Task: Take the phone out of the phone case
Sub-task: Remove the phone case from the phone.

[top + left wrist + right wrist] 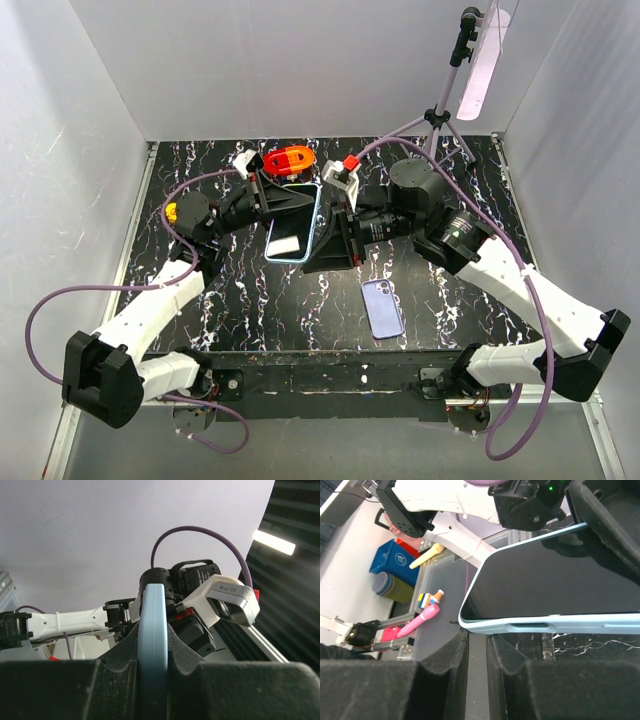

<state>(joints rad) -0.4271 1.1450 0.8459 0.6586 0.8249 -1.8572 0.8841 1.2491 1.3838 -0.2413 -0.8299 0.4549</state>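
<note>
A light-blue phone case (296,222) with the dark-screened phone in it is held up above the black marbled table (240,300). My left gripper (272,203) is shut on the case's far-left edge; in the left wrist view the case (152,640) stands edge-on, clamped between my left gripper's (153,680) fingers. My right gripper (333,242) is at the case's right edge. In the right wrist view the case's side (545,623) lies just above my right gripper (478,639), whose jaws stand a narrow gap apart and hold the case's edge.
An empty blue-purple phone (382,307) case lies open side up on the table near the front, below the right gripper. A red-orange object (290,159) sits behind the case. A tripod (445,112) stands at the back right. White walls enclose the table.
</note>
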